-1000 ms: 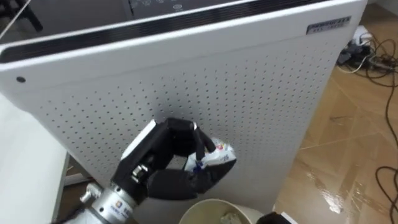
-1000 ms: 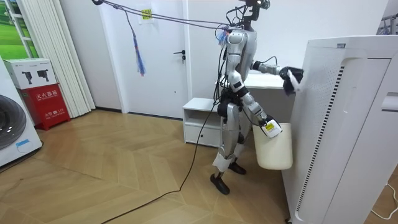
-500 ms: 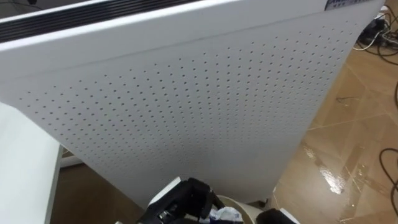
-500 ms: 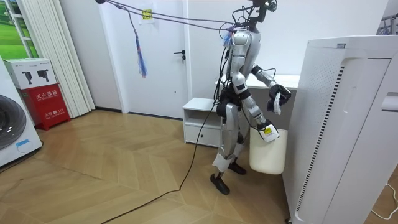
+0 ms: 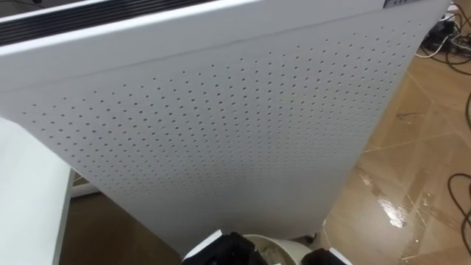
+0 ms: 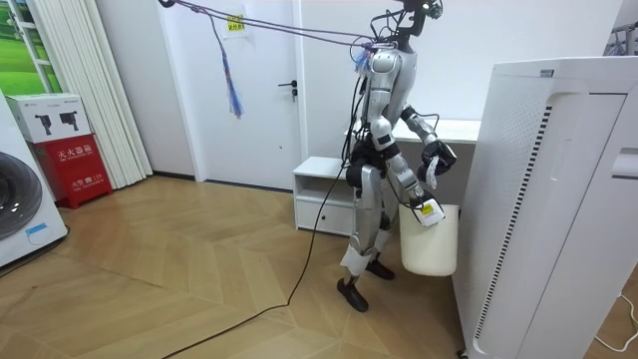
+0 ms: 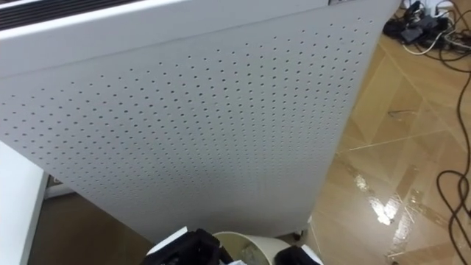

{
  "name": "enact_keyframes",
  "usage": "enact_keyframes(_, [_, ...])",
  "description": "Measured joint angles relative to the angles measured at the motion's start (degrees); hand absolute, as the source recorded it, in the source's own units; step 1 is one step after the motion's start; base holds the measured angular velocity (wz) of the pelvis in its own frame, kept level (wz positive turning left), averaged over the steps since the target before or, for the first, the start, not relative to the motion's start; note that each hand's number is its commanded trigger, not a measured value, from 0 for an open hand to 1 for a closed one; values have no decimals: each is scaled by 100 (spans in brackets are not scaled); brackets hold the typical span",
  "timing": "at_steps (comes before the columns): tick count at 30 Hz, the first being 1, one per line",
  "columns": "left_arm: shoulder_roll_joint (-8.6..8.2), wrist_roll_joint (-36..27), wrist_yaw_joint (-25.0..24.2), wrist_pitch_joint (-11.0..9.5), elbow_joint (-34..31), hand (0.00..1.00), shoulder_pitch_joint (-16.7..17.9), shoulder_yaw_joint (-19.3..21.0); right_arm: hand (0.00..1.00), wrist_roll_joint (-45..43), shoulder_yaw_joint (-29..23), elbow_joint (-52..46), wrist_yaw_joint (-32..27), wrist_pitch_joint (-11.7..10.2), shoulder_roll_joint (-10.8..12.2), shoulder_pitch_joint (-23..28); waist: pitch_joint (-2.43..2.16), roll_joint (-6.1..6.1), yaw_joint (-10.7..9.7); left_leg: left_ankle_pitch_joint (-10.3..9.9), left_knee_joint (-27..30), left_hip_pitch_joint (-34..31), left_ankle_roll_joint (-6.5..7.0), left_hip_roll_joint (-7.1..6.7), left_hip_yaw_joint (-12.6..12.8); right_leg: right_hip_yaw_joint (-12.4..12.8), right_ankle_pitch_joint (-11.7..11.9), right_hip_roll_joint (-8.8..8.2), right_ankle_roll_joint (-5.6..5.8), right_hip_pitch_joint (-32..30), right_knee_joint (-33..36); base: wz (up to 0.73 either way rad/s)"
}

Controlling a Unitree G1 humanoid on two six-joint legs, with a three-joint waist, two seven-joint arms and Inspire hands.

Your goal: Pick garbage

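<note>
I stand facing a tall white perforated appliance [image 5: 221,125]. My left hand [image 5: 228,252] shows at the bottom edge of the eye views, just over the rim of a white bin [image 5: 278,246]. In the room view this left hand [image 6: 436,158] hangs above the bin [image 6: 429,241], its fingers curled round a small white crumpled wrapper [image 6: 428,175]. My right hand [image 5: 324,258] is a dark shape at the bin's right rim. In the room view the right hand [image 6: 420,199] grips the bin's rim and holds it off the floor.
The appliance's wall [image 7: 206,118] stands close in front of me. A white low table [image 5: 26,199] lies to my left. Wooden floor [image 5: 412,184] with cables [image 5: 441,37] runs on the right. A white cabinet [image 6: 324,194] stands behind me in the room view.
My left hand has dropped from chest height in front of the appliance down to the bin's mouth, carrying the wrapper. The head camera has tilted a little, shifting the picture.
</note>
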Motion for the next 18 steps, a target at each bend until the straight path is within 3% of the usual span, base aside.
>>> enact_keyframes(6, [14, -1, -71, 19, 145, 0, 8, 1, 100, 244, 1, -18, 0, 0, 1, -1, -16, -71, 2, 7, 19, 4, -12, -8, -7, -31, -59, -25, -20, -1, 68, 3])
enact_keyframes(18, [4, -3, -120, 19, 141, 0, 6, 14, 100, 265, 0, -29, -1, 0, -30, 10, -23, -78, -6, 9, 87, 16, -14, -9, -8, -27, -65, -29, -22, 18, 120, 0])
